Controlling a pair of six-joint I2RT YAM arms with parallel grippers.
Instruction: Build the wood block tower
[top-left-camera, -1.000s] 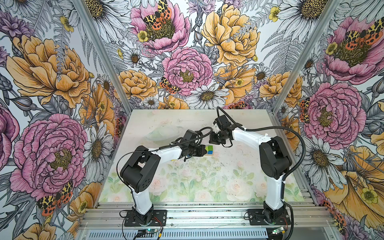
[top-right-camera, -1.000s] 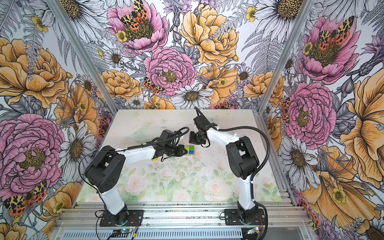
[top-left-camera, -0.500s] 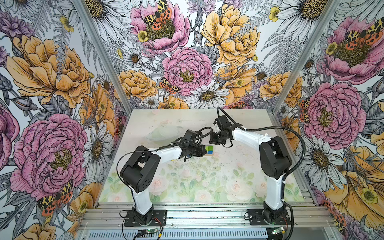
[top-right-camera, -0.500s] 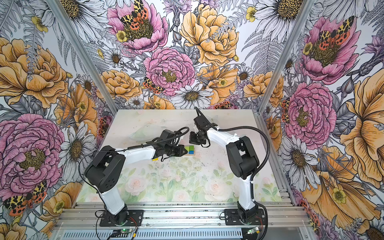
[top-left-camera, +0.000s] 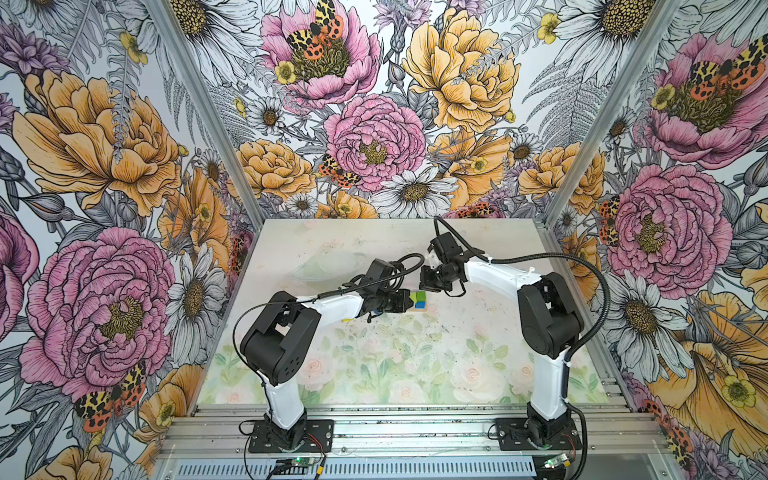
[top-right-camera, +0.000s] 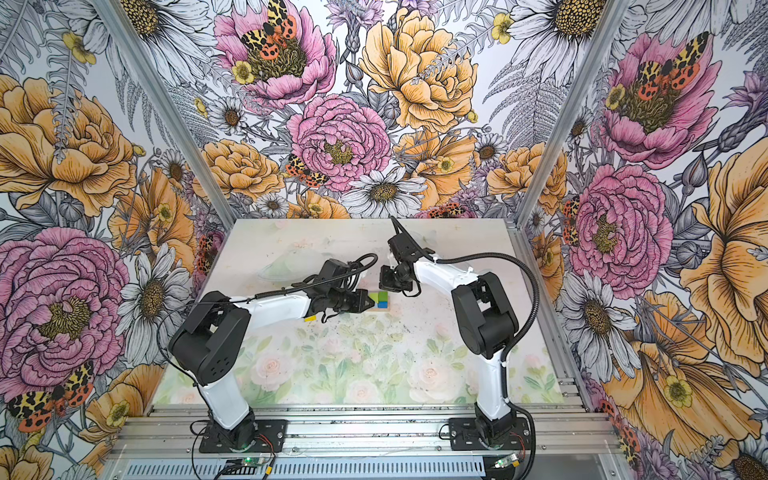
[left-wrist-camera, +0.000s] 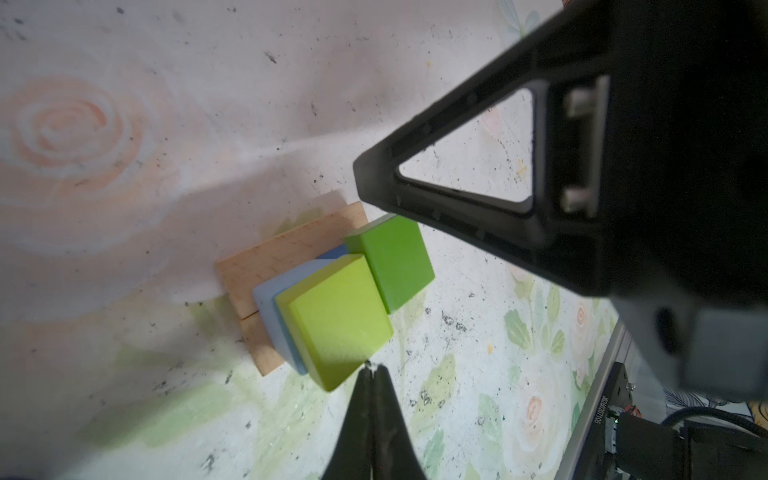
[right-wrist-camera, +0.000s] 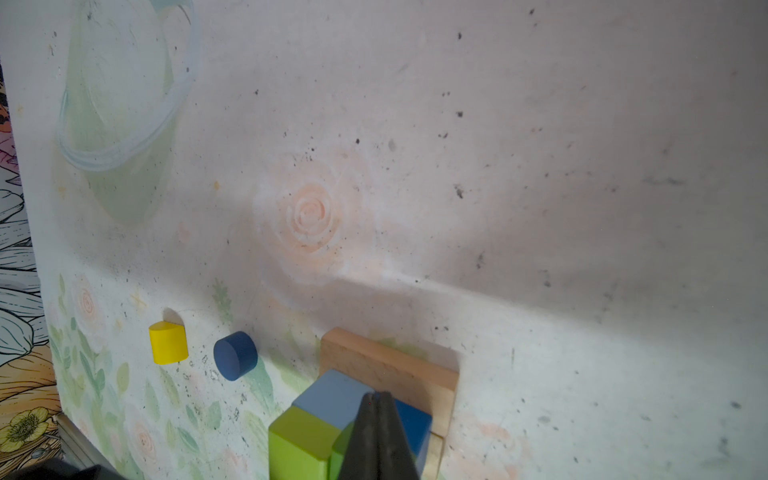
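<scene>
Tower half built on the worktop (right-wrist-camera: 540, 208): two tan bars (left-wrist-camera: 286, 257) flat and side by side as base, light blue cube (right-wrist-camera: 332, 395) and dark blue cube (right-wrist-camera: 413, 424) on them, light green cube (left-wrist-camera: 336, 316) and dark green cube (left-wrist-camera: 395, 262) on top, the greens seemingly not flush with each other. Left gripper (left-wrist-camera: 371, 368): jaws pressed shut, empty, tip at the light green cube's edge, contact unclear. Right gripper (right-wrist-camera: 376, 397): jaws likewise shut, empty, tip just beside the dark green cube. Blue cylinder (right-wrist-camera: 235, 355) and yellow half-round (right-wrist-camera: 167, 343) loose near the bars, on the left gripper's side. Probable step: squaring the greens with closed tips. Push slowly, low on each face, from opposite sides at once; stop at flush, to avoid shoving the blues along the bars. Back straight off before fetching the cylinder.
</scene>
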